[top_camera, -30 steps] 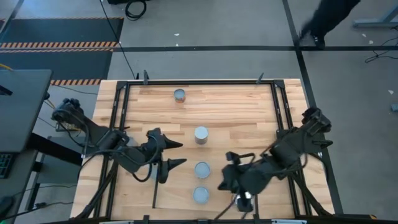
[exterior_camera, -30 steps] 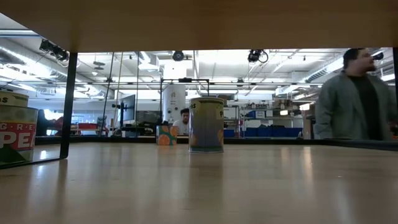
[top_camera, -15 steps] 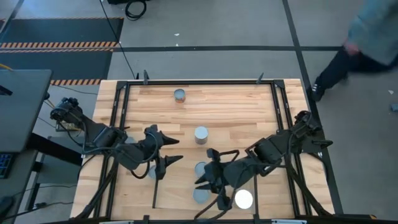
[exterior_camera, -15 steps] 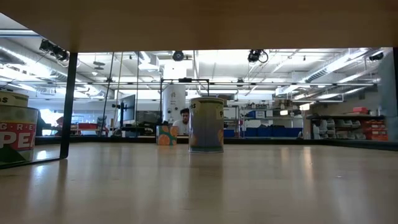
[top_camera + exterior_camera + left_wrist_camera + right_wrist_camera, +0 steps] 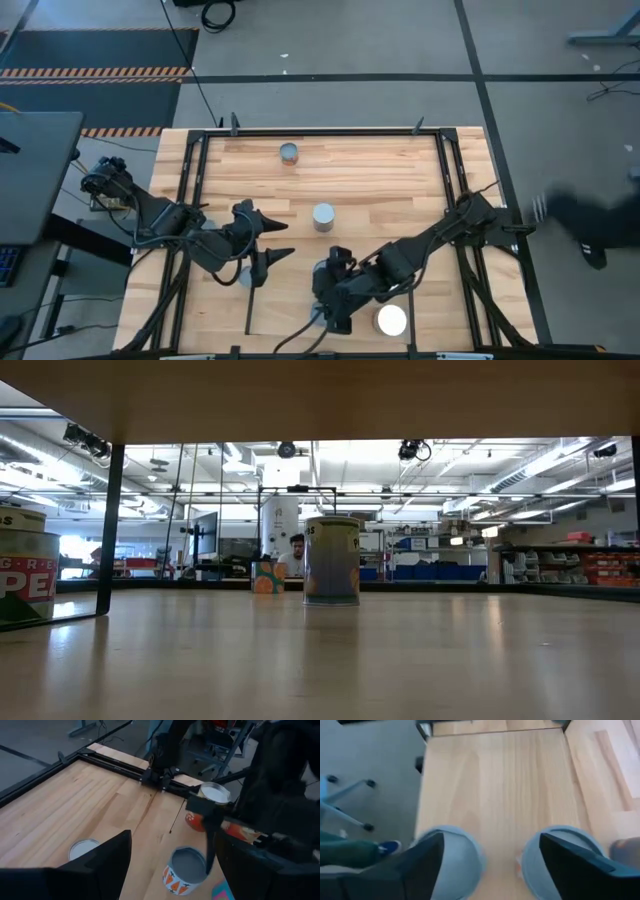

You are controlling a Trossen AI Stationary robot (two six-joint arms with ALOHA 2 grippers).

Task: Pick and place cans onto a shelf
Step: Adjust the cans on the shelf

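Observation:
My right gripper (image 5: 326, 298) (image 5: 491, 840) hovers open over two grey-topped cans (image 5: 454, 854) (image 5: 560, 851) that stand upright on the pale shelf (image 5: 282, 305) at the table's near middle; whether it touches them I cannot tell. A white-topped can (image 5: 391, 320) with an orange side (image 5: 210, 795) stands on the shelf to its right. My left gripper (image 5: 284, 245) (image 5: 172, 845) waits open left of centre, above another can (image 5: 243, 276). Two more cans (image 5: 323, 216) (image 5: 289, 152) stand on the planked tabletop farther back.
Black frame bars (image 5: 190, 200) (image 5: 450, 190) run along the table's left and right sides, and a thin black bar (image 5: 248, 305) edges the shelf. In the low view a labelled can (image 5: 25, 575) stands at the left beyond a black post (image 5: 110, 525).
My right gripper has let go of the white-topped can, which stays upright on the shelf, and has gone toward the table's left until it hangs over the two grey cans. A person has walked past beyond the table's far right.

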